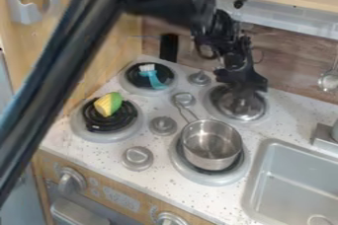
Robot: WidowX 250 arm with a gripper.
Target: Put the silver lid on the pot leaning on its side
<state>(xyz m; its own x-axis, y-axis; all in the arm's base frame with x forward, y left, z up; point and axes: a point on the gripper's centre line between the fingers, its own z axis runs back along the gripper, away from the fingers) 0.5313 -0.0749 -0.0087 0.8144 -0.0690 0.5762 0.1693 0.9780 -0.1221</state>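
The black pincer (245,90) is right above the shiny silver lid (241,108). It's too hard to tell if it is wide or narrow. The silver pot (211,145) sits in front of the pincer.

Pot (210,146): silver, round, open mouth facing up, base down on the near right burner (210,176). Long thin handle points far left. Lid (243,107): silver, round, shiny, lying on the far right burner (209,104), behind pot and apart from it; partly hidden.
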